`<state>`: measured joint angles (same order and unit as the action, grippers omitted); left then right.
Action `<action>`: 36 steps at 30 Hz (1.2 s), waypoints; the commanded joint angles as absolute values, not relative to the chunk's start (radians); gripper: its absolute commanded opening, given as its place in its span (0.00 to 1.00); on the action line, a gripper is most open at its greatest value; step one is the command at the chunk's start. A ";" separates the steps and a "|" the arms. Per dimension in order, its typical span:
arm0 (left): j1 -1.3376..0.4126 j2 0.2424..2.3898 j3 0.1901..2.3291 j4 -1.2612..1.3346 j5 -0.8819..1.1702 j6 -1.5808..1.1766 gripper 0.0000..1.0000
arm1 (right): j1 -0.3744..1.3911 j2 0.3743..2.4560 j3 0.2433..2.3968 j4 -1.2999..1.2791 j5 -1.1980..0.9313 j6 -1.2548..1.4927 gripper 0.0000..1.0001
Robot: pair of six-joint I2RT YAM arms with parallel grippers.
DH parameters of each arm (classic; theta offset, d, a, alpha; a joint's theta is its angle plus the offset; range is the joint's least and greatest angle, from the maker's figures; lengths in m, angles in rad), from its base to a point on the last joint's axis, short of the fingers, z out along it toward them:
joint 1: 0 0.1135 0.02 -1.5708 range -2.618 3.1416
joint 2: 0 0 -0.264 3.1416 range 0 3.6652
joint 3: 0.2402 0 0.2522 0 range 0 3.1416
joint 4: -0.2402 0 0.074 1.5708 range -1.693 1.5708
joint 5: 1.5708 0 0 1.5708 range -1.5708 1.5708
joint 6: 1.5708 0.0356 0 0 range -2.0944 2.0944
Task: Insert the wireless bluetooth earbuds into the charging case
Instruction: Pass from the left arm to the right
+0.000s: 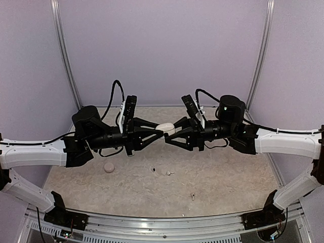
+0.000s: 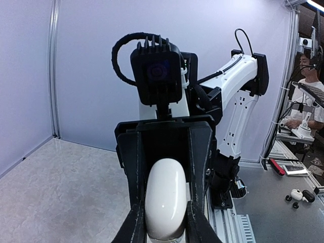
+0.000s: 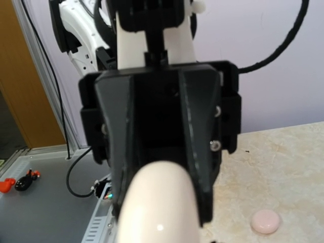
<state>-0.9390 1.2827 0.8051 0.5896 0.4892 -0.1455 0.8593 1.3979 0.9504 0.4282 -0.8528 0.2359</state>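
**Case aloft, earbuds not yet in**

Top view: left hand (image 1: 158,132) and right hand (image 1: 174,133) meeting tip to tip in mid-air above the bench (image 1: 228,177), with a white case (image 1: 165,127) between them. Tiny pale earbuds (image 1: 168,173) lying loose on the bench below, well apart from the case. A pink pebble (image 1: 109,167) lying nearer the left arm.

Left wrist: own fingers (image 2: 132,223) pressed against both sides of the case, pinching it. Right hand facing, just beyond the case's far end.

Right wrist: case seen end-on at the bottom edge. Own fingers out of frame, so cannot tell whether gripping or merely touching. Pink pebble low on the right.

Step in hand, as judged: steadying the case between both hands, probably to open it, with no lid gap visible. Next move calls for lifting the lid, keeping the case firm in one hand or setting it down, then a fine pinch on one earbud.
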 commanded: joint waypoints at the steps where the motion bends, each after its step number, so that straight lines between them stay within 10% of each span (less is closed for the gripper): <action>1: -0.941 1.276 0.807 0.622 0.483 -0.144 0.18 | 0.863 1.402 0.945 0.459 -0.867 0.246 0.41; 13: -0.941 1.288 0.805 0.619 0.469 -0.139 0.21 | 0.864 1.392 0.939 0.467 -0.876 0.241 0.31; 22: -0.942 1.278 0.828 0.559 0.397 -0.140 0.49 | 0.864 1.366 0.931 0.413 -0.836 0.199 0.25; 36: -0.933 1.311 0.863 0.538 0.373 -0.173 0.50 | 0.864 1.341 0.932 0.318 -0.816 0.114 0.20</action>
